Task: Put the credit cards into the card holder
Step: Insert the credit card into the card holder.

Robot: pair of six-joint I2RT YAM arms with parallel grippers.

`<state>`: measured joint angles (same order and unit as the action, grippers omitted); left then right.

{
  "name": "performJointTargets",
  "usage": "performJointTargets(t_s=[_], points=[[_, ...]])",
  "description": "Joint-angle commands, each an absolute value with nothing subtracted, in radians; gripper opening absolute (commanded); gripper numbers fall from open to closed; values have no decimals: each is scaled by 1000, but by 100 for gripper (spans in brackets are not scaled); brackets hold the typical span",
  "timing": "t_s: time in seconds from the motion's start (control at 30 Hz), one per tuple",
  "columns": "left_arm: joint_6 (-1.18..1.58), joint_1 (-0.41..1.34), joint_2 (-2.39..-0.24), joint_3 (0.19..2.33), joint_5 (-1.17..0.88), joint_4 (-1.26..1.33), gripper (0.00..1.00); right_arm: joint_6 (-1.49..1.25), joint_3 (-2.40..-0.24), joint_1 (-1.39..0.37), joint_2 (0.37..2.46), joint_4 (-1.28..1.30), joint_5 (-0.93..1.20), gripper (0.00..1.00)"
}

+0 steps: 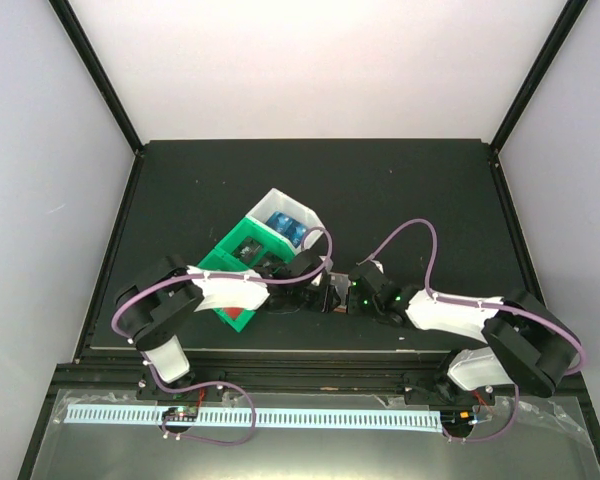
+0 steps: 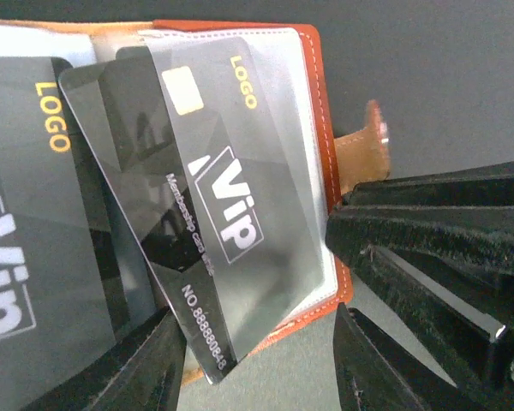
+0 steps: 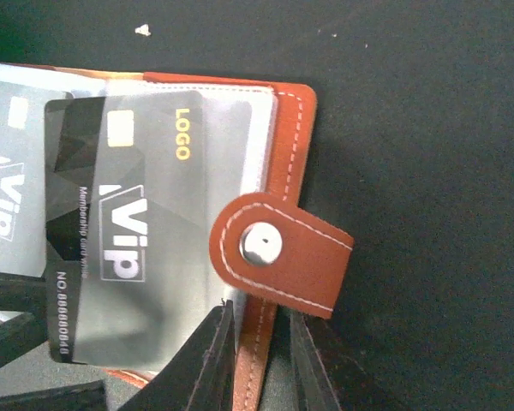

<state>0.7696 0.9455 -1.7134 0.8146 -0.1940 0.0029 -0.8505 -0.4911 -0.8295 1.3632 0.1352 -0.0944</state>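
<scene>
The brown leather card holder [image 3: 278, 154] lies open on the dark mat, its snap tab [image 3: 278, 253] folded over the edge. A black VIP card [image 2: 206, 205] sits tilted, partly inside a clear pocket, with its numbered corner sticking out. A second black card [image 2: 17, 214] fills the neighbouring pocket. My left gripper [image 2: 261, 368] is open, its fingers on either side of the protruding corner. My right gripper [image 3: 261, 364] is partly open, its fingers on either side of the holder's stitched leather edge just below the tab. In the top view both grippers [image 1: 302, 288] [image 1: 342, 296] meet at the holder [image 1: 328, 290].
The green-and-white compartment tray [image 1: 242, 240] stands just left of the grippers, with blue cards [image 1: 285, 222] in its white far end and a red card [image 1: 238, 318] at its near end. The right gripper's black body [image 2: 437, 248] crowds the holder's tab side.
</scene>
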Motion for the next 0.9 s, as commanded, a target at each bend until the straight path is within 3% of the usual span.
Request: performJointTargets(t_s=[0.0,0.5,0.87], points=[[744,932,-1640,838,-201,-113,51,-857,-469,-833,1359,253,-97,22],[762,899,-1674,918,-104,-172,63,-855,-504,-834,1389,250,-107,22],[782,877,-1784,968,-123,-145,57,-856,-508,-834,1416,238,-104,22]])
